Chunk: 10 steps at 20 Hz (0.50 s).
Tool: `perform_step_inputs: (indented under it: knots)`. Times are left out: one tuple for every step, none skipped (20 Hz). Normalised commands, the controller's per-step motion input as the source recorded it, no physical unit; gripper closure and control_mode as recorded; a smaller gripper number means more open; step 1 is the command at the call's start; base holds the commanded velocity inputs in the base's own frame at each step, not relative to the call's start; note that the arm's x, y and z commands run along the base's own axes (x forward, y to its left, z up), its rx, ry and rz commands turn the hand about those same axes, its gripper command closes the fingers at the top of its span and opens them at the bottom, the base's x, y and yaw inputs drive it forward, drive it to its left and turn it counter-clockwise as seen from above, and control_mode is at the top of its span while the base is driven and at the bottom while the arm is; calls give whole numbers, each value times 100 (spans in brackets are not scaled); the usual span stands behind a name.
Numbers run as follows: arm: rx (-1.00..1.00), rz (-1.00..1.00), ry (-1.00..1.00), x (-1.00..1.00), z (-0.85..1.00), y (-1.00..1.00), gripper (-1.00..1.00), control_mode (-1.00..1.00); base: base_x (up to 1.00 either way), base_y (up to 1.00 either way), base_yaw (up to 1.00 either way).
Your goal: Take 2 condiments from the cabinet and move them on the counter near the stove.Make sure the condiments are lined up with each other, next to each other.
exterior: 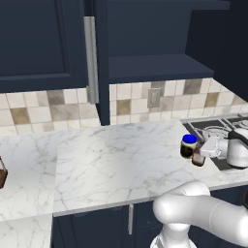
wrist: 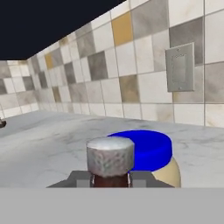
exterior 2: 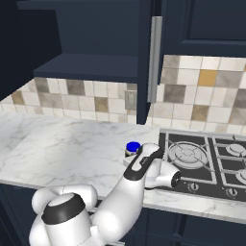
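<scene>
a bottle (wrist: 110, 159) with a bumpy grey cap sits low in the middle of the frame. right behind it is a jar (wrist: 151, 153) with a blue lid. a tiled wall (wrist: 109, 78) fills the top.

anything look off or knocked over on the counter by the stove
Nothing stands out. The cream jar and the dark bottle both stand upright side by side on the marble counter, just left of the stove. The hand sits closed around the bottle. No spill or damage shows.
</scene>
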Motion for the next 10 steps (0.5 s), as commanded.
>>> perform_step_inputs:
  knots:
    - [0,0,-1,0,0,0,-100,-100,0,0,0]
    - [0,0,0,0,0,0,-100,-100,0,0,0]
    - [0,0,0,0,0,0,-100,-100,0,0,0]
    - [0,0,0,0,0,0,-100,-100,0,0,0]
    - [0,0,0,0,0,0,-100,-100,0,0,0]
    - [0,0,0,0,0,0,-100,-100,0,0,0]
    - [0,0,0,0,0,0,-100,-100,0,0,0]
    - [0,0,0,0,0,0,-100,-100,0,0,0]
    - [0,0,0,0,0,0,-100,-100,0,0,0]
    - [0,0,0,0,0,0,-100,-100,0,0,0]
